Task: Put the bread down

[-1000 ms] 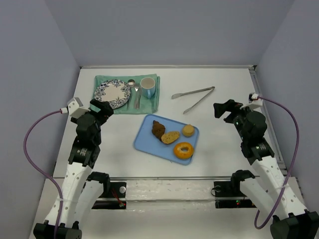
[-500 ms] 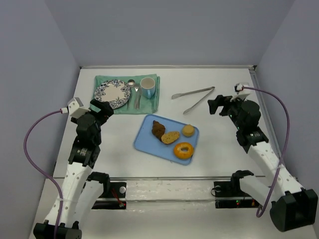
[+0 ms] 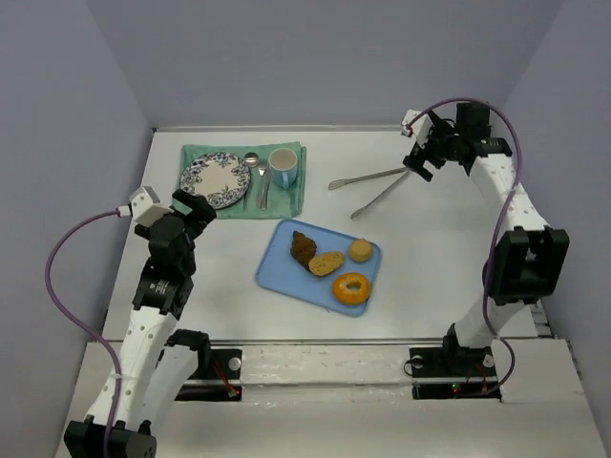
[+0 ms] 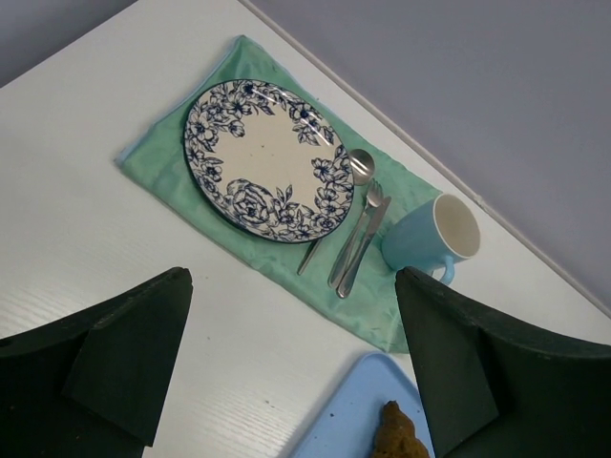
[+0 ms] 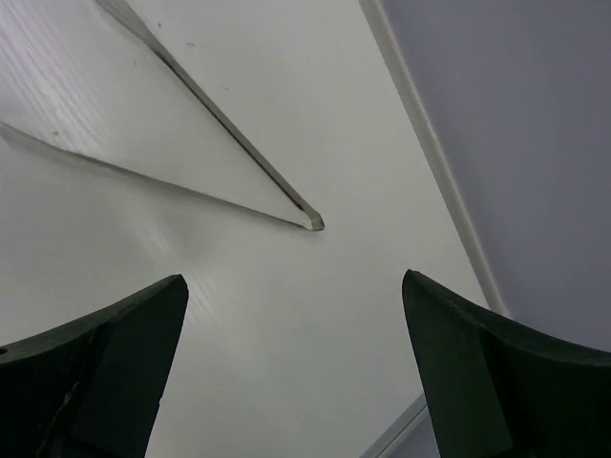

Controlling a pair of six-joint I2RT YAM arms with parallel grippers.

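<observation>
The bread, a small round golden-tan bun [image 3: 360,250], sits on the blue tray [image 3: 286,272] beside an oval tan slice [image 3: 327,262], a dark brown piece [image 3: 304,247] and an orange bagel [image 3: 351,287]. Metal tongs [image 3: 370,188] lie on the table behind the tray. My right gripper [image 3: 421,160] is open and empty, stretched far back, high above the table near the tongs' joined end [image 5: 310,221]. My left gripper [image 3: 196,207] is open and empty, held above the table left of the tray. The bun does not show in either wrist view.
A floral plate [image 3: 215,178] [image 4: 267,157], a spoon and fork [image 4: 358,229] and a light-blue mug [image 3: 284,167] [image 4: 434,239] rest on a green cloth [image 3: 243,181] at the back left. A raised rim [image 5: 430,153] edges the table close to my right gripper.
My right arm has swung from the right side of the table far back, and its gripper now is high above the table near the tongs' joined end. The left arm has not moved.
</observation>
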